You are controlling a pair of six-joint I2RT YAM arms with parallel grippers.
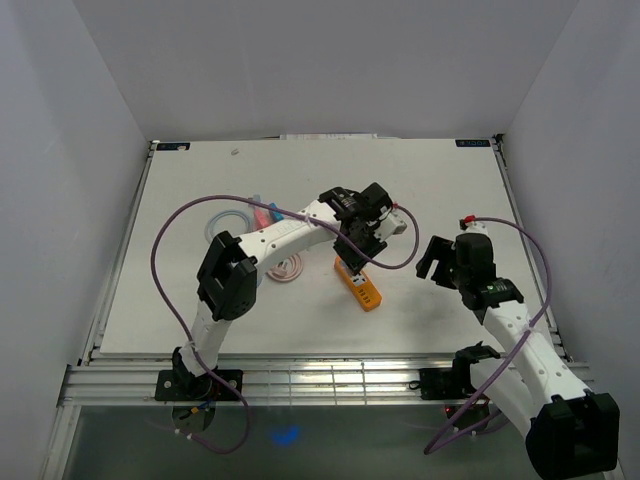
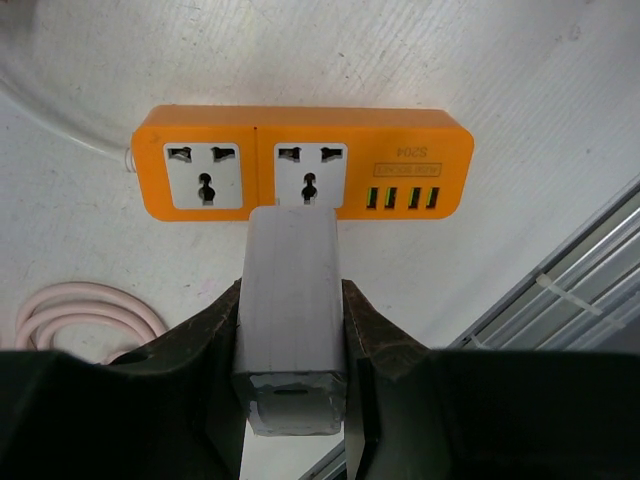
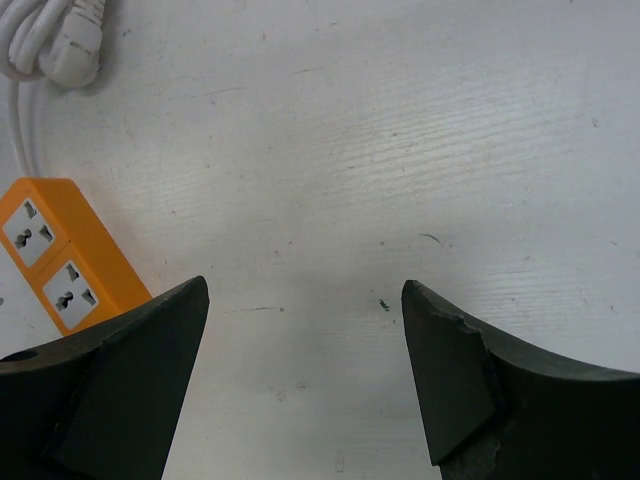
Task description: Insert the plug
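Note:
The plug (image 2: 290, 255) is a grey-white rectangular block, and my left gripper (image 2: 290, 292) is shut on its two sides. Its far end reaches the near edge of the orange power strip (image 2: 258, 165), in line with the second socket (image 2: 311, 167). I cannot tell whether it touches the strip. From above, the left gripper (image 1: 355, 255) hangs over the strip (image 1: 365, 292). My right gripper (image 1: 436, 262) stands to the right of the strip, open over bare table (image 3: 305, 290), with the strip (image 3: 62, 255) at the left of the right wrist view.
A pink cable coil (image 1: 288, 268) lies left of the strip. A blue ring (image 1: 225, 222) and a red piece (image 1: 265, 213) sit further left. The strip's white cord and plug (image 3: 60, 40) lie behind it. Aluminium rails (image 1: 320, 380) run along the table's near edge.

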